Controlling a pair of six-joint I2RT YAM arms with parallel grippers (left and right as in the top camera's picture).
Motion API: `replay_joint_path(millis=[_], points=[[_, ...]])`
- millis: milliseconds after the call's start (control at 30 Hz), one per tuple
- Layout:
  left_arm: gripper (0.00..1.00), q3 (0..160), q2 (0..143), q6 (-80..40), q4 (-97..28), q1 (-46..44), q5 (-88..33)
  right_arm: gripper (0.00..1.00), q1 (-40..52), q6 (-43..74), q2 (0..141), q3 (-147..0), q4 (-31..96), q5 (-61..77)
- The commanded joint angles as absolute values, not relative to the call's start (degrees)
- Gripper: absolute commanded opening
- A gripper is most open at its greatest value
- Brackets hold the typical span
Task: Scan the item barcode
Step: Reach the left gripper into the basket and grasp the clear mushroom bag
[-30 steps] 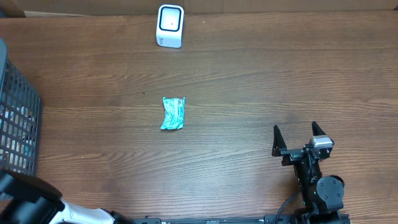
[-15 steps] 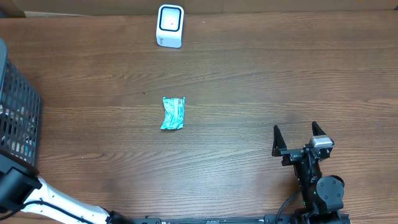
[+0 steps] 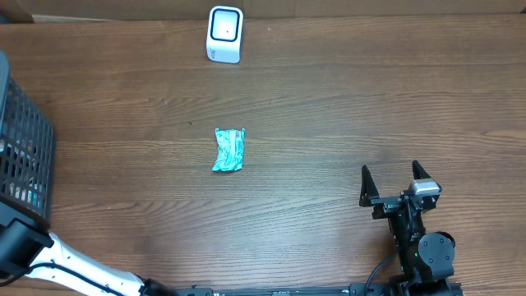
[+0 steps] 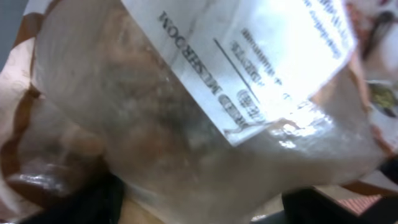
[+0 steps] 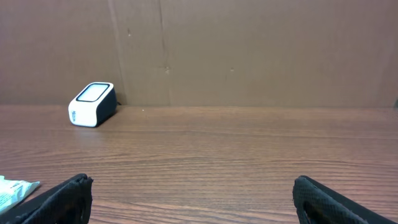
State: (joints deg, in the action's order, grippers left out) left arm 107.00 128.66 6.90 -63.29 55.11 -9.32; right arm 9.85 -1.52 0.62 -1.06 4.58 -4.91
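1. A clear plastic mushroom bag is pressed right up against the left gripper and fills the gap between its dark fingers. Whether they are closed on it or only set around it cannot be told.
2. The bag's body should be gripped so that the white label, just beyond the fingertips, is left uncovered. No barcode can be made out on it.
3. The bag is judged to lie inside the wire basket, where the left fingers are hidden from overhead. A straight lift clear of the walls is advised.
4. Further out, a teal packet lies on the table, well apart from both pairs of fingers. It is best not brushed.
5. Beyond it stands the white scanner, toward which the label should be turned flat.
6. Farthest off, the right gripper is held wide open with nothing in it.
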Motion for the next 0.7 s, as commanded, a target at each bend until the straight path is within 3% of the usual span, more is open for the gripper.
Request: replay_joint_path(millis=[0,100,133,200,400,667], points=[[0.70,105.84,133.73,9.23,-62.70,54.68,-8.29,1.00,10.17,-1.80,0.16,-0.45,4.32,-5.04],[0.40,105.84,133.73,9.23,-62.78,54.68,-7.38,1.00,10.17,-1.80,0.16,-0.45,4.32,-5.04],[0.22,105.84,133.73,9.23,-62.89,54.68,-7.03,1.00,10.17,-1.80,0.16,-0.45,4.32,-5.04],[0.04,105.86,133.71,9.21,-62.98,54.68,-7.05,1.00,10.17,-1.78,0.16,-0.45,4.32,-5.04],[0.04,109.47,133.23,8.29,-66.13,54.68,-7.11,1.00,10.17,-1.80,0.16,-0.45,4.32,-5.04],[0.04,128.86,127.20,3.29,-74.43,54.48,-10.20,1.00,10.17,-1.80,0.16,-0.45,4.32,-5.04]])
